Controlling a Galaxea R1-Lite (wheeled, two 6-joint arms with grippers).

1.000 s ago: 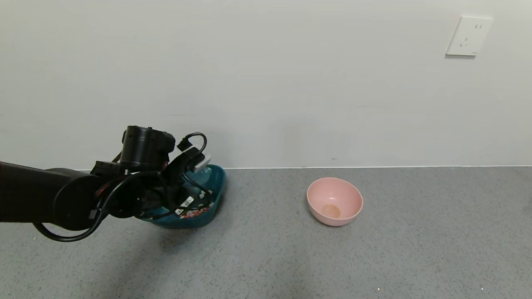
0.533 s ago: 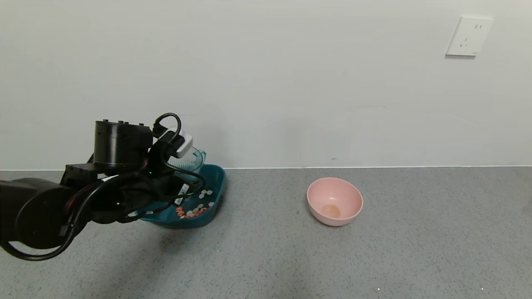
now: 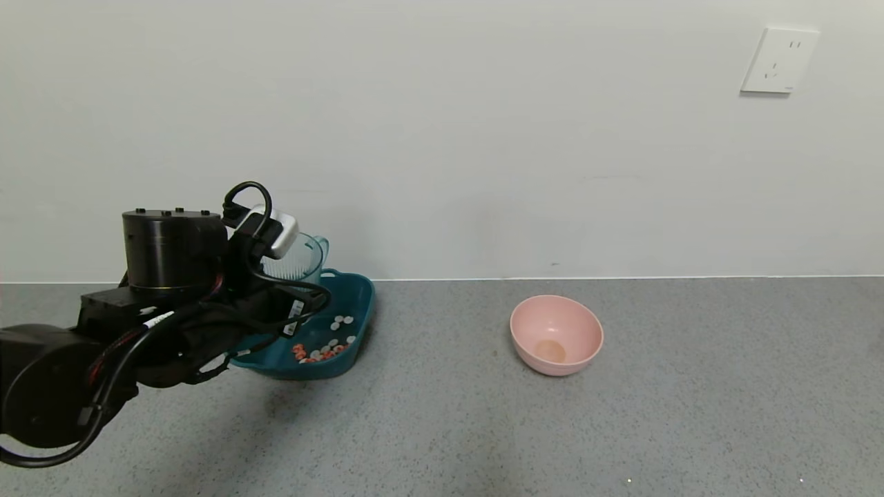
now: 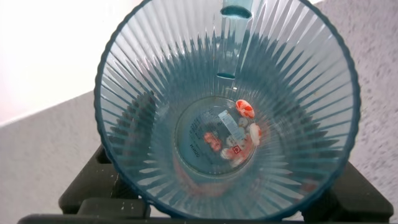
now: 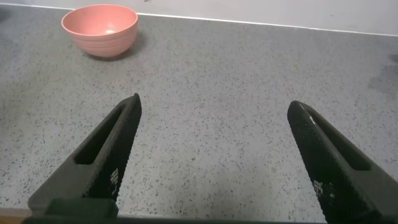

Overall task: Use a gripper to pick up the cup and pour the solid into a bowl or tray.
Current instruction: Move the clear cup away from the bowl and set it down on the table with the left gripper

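My left gripper point(image 3: 266, 286) is shut on the translucent blue-green ribbed cup point(image 3: 299, 259) and holds it nearly upright above the back left part of the dark teal tub point(image 3: 364, 298). White and orange-red pieces point(image 3: 323, 348) lie in the tub's front right part. In the left wrist view I look down into the cup point(image 4: 155, 93); a few orange and white pieces point(image 4: 245, 109) show at its clear bottom, and I cannot tell whether they lie inside it or below it. My right gripper point(image 5: 214, 137) is open and empty above bare table.
A round pink bowl point(image 3: 556, 335) stands on the grey speckled table to the right of the tub; it also shows in the right wrist view point(image 5: 99, 28). The white wall runs close behind the tub, with a socket point(image 3: 779, 60) at upper right.
My left gripper has risen a little and turned the cup from tipped over the tub to nearly upright. The pieces now lie uncovered in the tub.
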